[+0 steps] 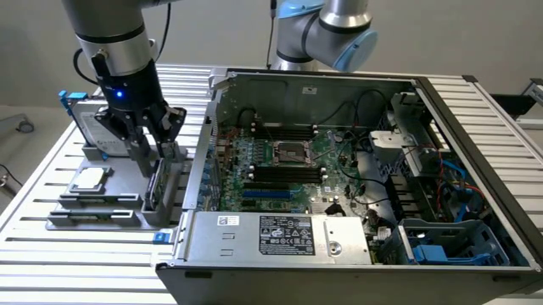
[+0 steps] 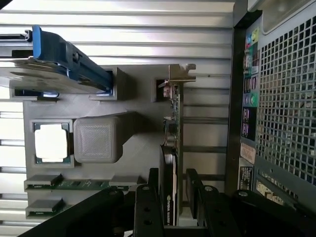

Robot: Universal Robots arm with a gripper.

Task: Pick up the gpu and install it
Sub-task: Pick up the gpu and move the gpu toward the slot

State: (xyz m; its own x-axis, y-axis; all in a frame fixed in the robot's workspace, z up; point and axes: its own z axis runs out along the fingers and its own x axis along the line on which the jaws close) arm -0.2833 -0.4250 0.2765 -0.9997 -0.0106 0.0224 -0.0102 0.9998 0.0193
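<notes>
While the tool (image 1: 158, 162) hangs with its jaws apart over the grey moulded holder (image 1: 110, 219) just outside the computer case (image 1: 339, 286), the gpu (image 1: 159, 187) stands on edge directly beneath it. The card sits in the holder slot nearest the case, its long axis parallel to the case's rear panel. From the wrist, the black fingers (image 2: 148, 202) straddle the card's glossy shroud end without clamping. The thin dark board runs straight away from them to its silver bracket (image 2: 180, 74), beside the case's perforated metal back.
</notes>
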